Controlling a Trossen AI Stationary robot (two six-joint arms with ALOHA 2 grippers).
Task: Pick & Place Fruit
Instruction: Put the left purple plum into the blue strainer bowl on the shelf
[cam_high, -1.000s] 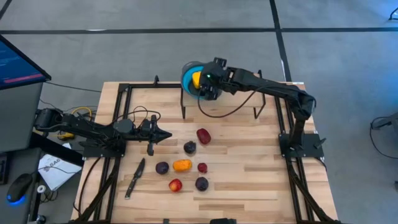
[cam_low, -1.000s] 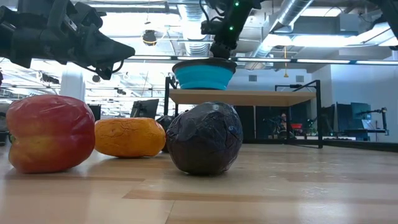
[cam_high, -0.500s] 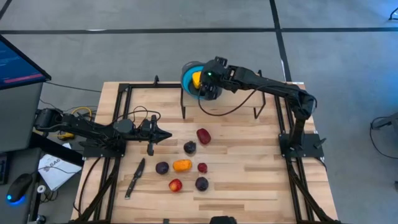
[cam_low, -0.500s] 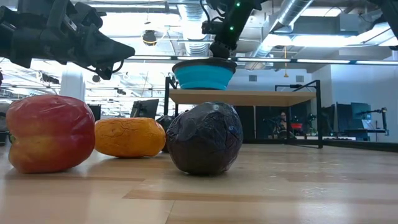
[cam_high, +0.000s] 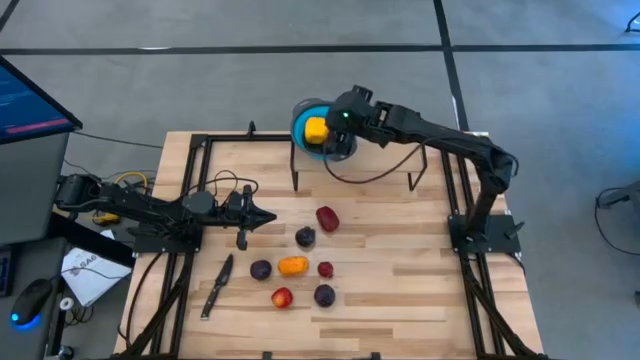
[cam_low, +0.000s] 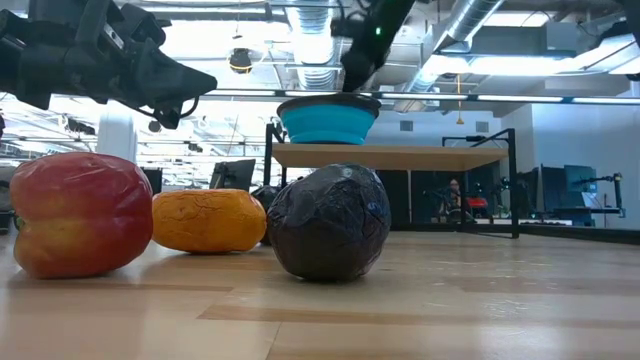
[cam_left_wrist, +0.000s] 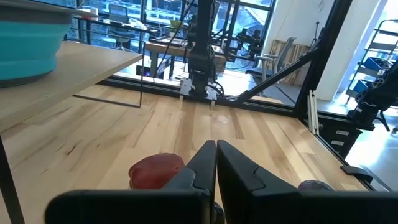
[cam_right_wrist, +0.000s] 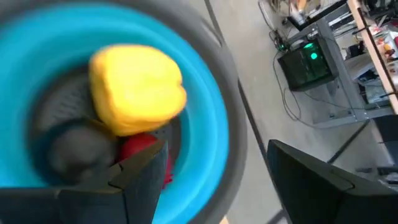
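A blue bowl (cam_high: 303, 122) stands on a raised wooden shelf (cam_low: 390, 155) at the table's far edge. In it lie a yellow fruit (cam_right_wrist: 137, 87), a red piece (cam_right_wrist: 140, 149) and a dark piece (cam_right_wrist: 74, 146). My right gripper (cam_high: 340, 142) hangs open just above the bowl's right rim, with nothing between its fingers (cam_right_wrist: 134, 180). Several more fruit lie on the table's middle: a red one (cam_high: 327, 218), dark purple ones (cam_high: 305, 237), an orange one (cam_high: 292, 265) and a red-and-yellow one (cam_high: 282, 297). My left gripper (cam_high: 262, 218) hovers shut to their left.
A dark knife (cam_high: 217, 285) lies on the table near the left front. Black frame rails (cam_high: 200, 150) run along the table's sides, and the shelf's thin legs (cam_high: 293, 170) stand behind the fruit. Bare wood lies right of the fruit.
My right gripper has risen from the bowl and drawn back a little toward the table's right, rolling slightly. The yellow fruit, partly covered by the gripper before, now shows fully in the bowl.
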